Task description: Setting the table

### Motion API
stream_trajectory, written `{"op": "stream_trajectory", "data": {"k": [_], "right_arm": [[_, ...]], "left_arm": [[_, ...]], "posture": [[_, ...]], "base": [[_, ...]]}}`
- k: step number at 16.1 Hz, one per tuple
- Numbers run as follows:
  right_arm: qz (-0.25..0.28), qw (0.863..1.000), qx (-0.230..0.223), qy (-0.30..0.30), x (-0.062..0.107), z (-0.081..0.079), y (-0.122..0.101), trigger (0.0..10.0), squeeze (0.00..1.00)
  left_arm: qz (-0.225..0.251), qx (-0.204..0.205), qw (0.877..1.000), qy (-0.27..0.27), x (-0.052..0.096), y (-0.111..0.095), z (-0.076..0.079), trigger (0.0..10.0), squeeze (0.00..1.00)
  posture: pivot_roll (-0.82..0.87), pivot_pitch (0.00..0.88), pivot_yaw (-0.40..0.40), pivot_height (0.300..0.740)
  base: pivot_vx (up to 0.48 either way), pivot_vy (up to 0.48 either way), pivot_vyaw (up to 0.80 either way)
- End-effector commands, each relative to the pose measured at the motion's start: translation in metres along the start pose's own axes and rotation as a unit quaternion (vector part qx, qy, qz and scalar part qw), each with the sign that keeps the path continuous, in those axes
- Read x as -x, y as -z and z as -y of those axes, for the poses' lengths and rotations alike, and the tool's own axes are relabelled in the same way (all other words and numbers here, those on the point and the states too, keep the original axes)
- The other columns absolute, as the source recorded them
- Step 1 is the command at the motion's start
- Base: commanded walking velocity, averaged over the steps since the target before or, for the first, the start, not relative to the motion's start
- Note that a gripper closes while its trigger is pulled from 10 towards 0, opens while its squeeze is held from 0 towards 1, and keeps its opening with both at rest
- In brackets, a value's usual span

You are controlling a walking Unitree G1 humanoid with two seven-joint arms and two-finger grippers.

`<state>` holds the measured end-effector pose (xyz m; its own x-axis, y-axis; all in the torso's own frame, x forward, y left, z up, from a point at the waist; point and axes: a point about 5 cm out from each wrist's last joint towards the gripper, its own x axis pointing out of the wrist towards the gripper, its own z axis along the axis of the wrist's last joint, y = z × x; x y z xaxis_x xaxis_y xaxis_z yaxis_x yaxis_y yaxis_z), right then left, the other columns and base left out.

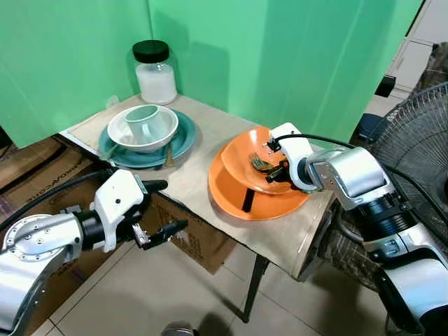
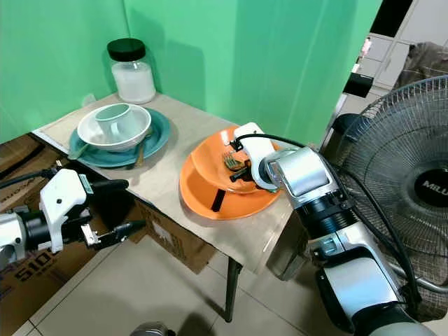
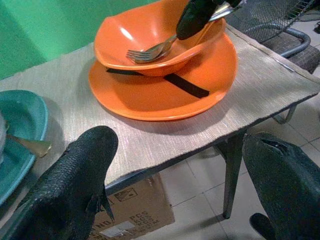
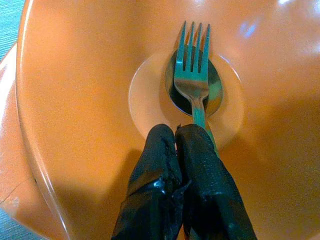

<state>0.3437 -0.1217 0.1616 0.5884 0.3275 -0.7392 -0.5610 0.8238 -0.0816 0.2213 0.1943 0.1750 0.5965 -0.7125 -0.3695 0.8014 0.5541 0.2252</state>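
Observation:
An orange bowl (image 1: 274,183) sits on an orange plate (image 1: 234,203) at the right end of the small table (image 1: 192,171). A fork (image 4: 192,75) lies over a spoon (image 4: 214,95) in the bowl's bottom. My right gripper (image 4: 176,145) reaches into the bowl, its fingers pressed together over the fork's handle (image 3: 150,50), with nothing between them. At the table's left end, a teal plate (image 1: 183,138) carries a white bowl (image 1: 164,131) with a pale green cup (image 1: 143,120) in it. My left gripper (image 1: 166,206) hangs open below the table's front edge, with nothing between its fingers.
A black-lidded jar (image 1: 155,73) stands behind the teal plate, against a green backdrop. A black strip (image 1: 248,201) lies on the orange plate. Cardboard boxes (image 1: 199,245) sit under the table on tiled floor. A standing fan (image 1: 420,143) is close on the right.

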Motion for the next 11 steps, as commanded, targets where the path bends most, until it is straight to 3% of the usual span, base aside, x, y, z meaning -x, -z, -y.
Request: {"op": "stream_trajectory", "data": {"k": [1,7,8,9,10,11], "right_arm": [[0.008,1.000,0.004,0.004,0.003,0.002,-0.003,0.0,0.00],[0.101,0.994,-0.023,0.015,0.026,0.009,-0.030,0.0,0.00],[0.111,0.993,-0.025,0.013,0.027,0.008,-0.032,4.1,0.00],[0.106,0.994,-0.031,0.022,0.025,0.008,-0.029,10.0,0.00],[0.096,0.995,-0.029,0.028,0.022,0.007,-0.025,10.0,0.25],[0.079,0.996,-0.024,0.030,0.019,0.005,-0.018,10.0,1.00]], "left_arm": [[-0.006,-0.002,1.000,0.006,0.000,0.000,-0.001,10.0,0.00],[-0.005,-0.005,1.000,0.006,0.000,0.000,0.000,10.0,0.00],[-0.004,-0.005,1.000,0.005,0.000,0.000,0.000,10.0,0.00],[-0.004,-0.004,1.000,0.004,0.000,0.002,0.001,10.0,0.00],[-0.004,-0.003,1.000,0.003,0.000,0.003,0.001,10.0,0.00],[-0.002,-0.003,1.000,0.003,-0.001,0.003,0.001,10.0,0.00]], "posture": [[0.21,0.000,-0.001,0.740],[0.21,0.000,-0.001,0.740],[0.21,0.000,-0.003,0.740],[0.21,0.000,-0.005,0.740],[0.21,0.000,-0.009,0.740],[0.21,0.000,-0.015,0.740]], "base": [[0.000,0.000,0.00],[0.000,0.000,0.00],[0.000,0.000,0.00],[0.000,0.000,0.00],[0.000,0.000,0.00],[0.000,0.000,0.00]]}}
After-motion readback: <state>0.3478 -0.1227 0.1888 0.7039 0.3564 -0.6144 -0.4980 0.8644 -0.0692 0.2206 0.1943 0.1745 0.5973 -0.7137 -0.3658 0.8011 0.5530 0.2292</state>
